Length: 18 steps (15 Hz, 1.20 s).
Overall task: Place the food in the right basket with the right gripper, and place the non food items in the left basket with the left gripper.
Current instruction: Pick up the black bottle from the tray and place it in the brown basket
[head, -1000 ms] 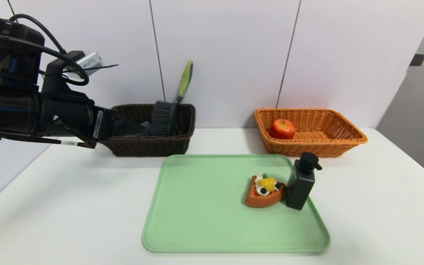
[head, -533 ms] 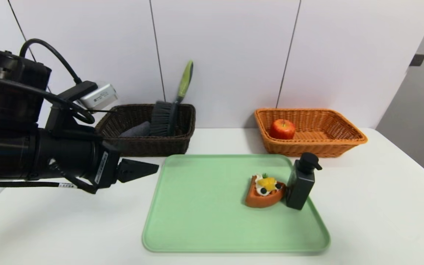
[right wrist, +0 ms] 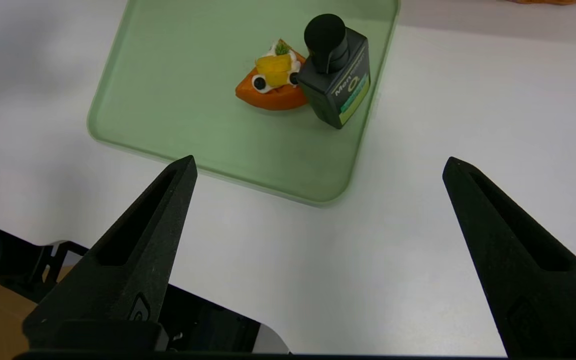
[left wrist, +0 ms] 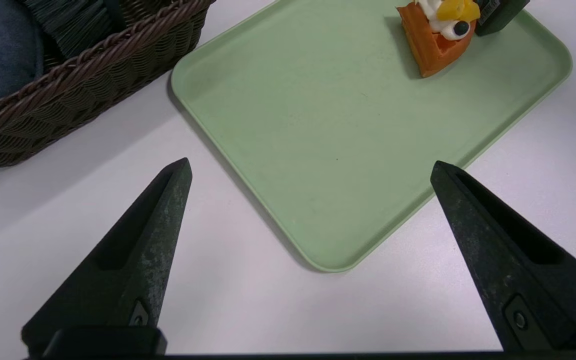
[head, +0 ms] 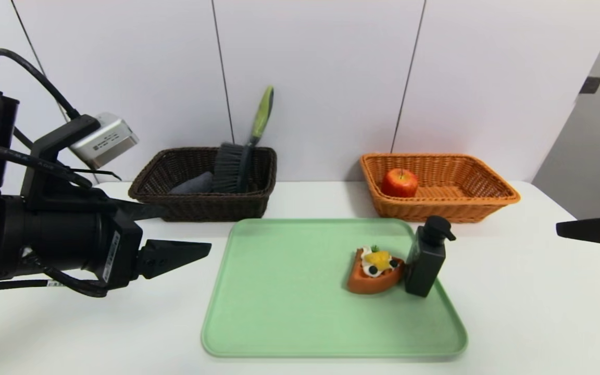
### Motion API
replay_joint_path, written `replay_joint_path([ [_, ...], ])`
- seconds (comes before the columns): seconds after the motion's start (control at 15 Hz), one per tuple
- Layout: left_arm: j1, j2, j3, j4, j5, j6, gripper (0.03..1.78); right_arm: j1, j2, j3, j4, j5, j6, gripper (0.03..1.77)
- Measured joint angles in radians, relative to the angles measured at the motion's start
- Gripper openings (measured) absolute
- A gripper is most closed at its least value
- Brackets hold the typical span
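Tart slice seemingly touching pump bottle on tray

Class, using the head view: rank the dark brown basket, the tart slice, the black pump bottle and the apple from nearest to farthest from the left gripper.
1. The dark brown basket, just behind the open left gripper, at the table's back left.
2. The tart slice, on the green tray, right of centre.
3. The black pump bottle, against the tart's far side.
4. The apple, in the orange basket, back right.
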Motion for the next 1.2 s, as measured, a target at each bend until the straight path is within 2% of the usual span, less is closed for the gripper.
replay_joint_path([
  [0.2, -0.053, -0.011, 0.015, 0.000, 0.000, -0.002, 1.69, 0.001, 0.018, -0.004, -0.001, -0.005, 0.004, 1.70],
  [0.4, -0.157, 0.016, 0.024, -0.020, 0.004, -0.006, 1.69, -0.010, 0.018, 0.007, 0.000, -0.010, 0.012, 1.70],
  [0.8, -0.241, 0.251, -0.061, -0.302, 0.000, -0.005, 1.69, -0.081, -0.010, 0.042, 0.000, -0.014, 0.011, 1.70],
  [1.07, -0.297, 0.440, -0.192, -0.392, -0.006, -0.001, 1.69, -0.121, -0.024, 0.042, 0.000, -0.027, 0.012, 1.70],
  [1.2, -0.319, 0.520, -0.235, -0.470, -0.011, 0.002, 1.69, -0.146, -0.036, 0.043, 0.001, -0.036, 0.012, 1.70],
])
